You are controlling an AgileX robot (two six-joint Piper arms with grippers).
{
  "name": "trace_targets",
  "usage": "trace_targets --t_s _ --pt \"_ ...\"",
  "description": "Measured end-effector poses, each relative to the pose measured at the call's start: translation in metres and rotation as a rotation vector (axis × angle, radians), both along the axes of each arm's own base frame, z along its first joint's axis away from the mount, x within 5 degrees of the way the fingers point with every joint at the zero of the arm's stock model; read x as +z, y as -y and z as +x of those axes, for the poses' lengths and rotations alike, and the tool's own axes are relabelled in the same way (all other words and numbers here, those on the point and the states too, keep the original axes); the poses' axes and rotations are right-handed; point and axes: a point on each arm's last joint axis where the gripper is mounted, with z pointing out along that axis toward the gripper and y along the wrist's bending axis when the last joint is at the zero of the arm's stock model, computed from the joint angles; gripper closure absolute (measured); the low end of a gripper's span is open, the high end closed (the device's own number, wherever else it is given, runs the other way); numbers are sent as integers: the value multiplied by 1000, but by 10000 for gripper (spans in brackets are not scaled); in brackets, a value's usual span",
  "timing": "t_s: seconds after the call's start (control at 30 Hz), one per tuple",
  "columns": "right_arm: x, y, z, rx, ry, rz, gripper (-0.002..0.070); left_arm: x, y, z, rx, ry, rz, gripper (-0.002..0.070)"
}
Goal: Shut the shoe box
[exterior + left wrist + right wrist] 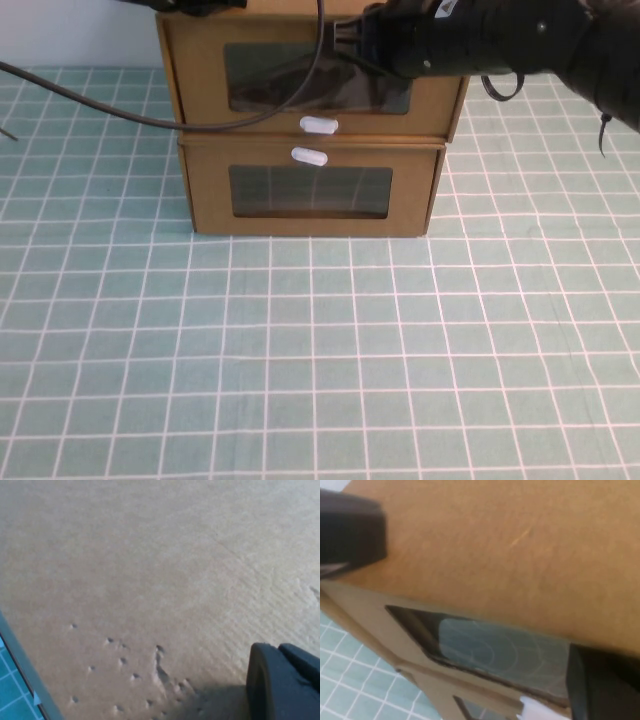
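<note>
Overhead, I see two corrugated-cardboard drawer boxes stacked at the far edge of the bench, about midway along it. The upper one is the shoe box (315, 85), with its small white pull tab (319, 125) below a clear plastic window (318, 80); its front looks roughly flush with the lower box (312, 190), whose white tab (309, 155) sits above its window. The bench wears a teal cloth (320, 350) ruled in white squares.

The right gripper (350, 38) hangs at the shoe box's upper front edge. Only its wrist view shows the spread: one dark finger (350, 527) and the other (602, 685) stand wide apart over the box top (510, 555).

The left gripper (200, 5) barely shows at the box's far left corner. Its wrist view gives pitted, ribbed cardboard (150, 580) and two black fingertips (282, 682), side by side.
</note>
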Motion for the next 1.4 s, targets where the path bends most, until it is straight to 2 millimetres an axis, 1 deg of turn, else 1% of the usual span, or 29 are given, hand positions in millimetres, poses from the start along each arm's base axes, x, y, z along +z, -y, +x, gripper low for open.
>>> trace_targets --t_s 0.07,0.2,0.27,0.33,0.47,0.53,0.57,0.67,0.77,0.83,0.87,0.97,1.03,1.07,1.13,1.17,1.23,1.33,1.4 --pt "-3 0 3 1 -15 -6 687 0 0 0 0 0 0 680" --pt "-6 2 2 21 -65 -32 687 2 0 -1 -1 3 -1 680" --pt "-1 6 -3 38 -85 -47 687 5 -1 -5 -7 5 7 680" --pt "12 11 -15 63 -99 -63 687 13 -3 -11 -12 19 11 680" --pt "54 25 -50 108 -87 -76 687 38 -9 -29 -17 88 35 680" --pt "77 36 -74 126 -71 -91 687 52 -12 -42 -24 118 41 680" --pt "84 41 -83 132 -68 -99 687 58 -13 -47 -25 126 39 680" --pt "105 61 -124 143 -49 -121 687 79 -18 -69 -28 165 24 680" --pt "111 84 -165 128 -44 -131 687 91 -26 -95 -11 203 9 680" --pt "108 101 -198 109 -42 -127 687 93 -33 -115 16 230 -5 680" --pt "102 108 -210 102 -49 -133 687 92 -37 -124 34 244 -15 680" --pt "92 136 -264 86 -13 -119 687 87 -51 -165 91 296 -43 680" --pt "79 152 -296 79 -4 -103 687 74 -61 -194 126 320 -61 680" --pt "75 160 -312 77 10 -93 687 64 -65 -205 139 315 -61 680" --pt "57 172 -337 67 -3 -75 687 47 -76 -235 172 345 -78 680" --pt "47 176 -345 65 -7 -69 687 40 -80 -247 189 362 -87 680" --pt "30 186 -365 57 7 -47 687 19 -90 -275 220 397 -104 680" --pt "9 195 -384 44 42 -6 687 -11 -103 -312 263 465 -134 680" --pt "-2 200 -394 36 87 23 687 -31 -112 -338 285 524 -162 680"
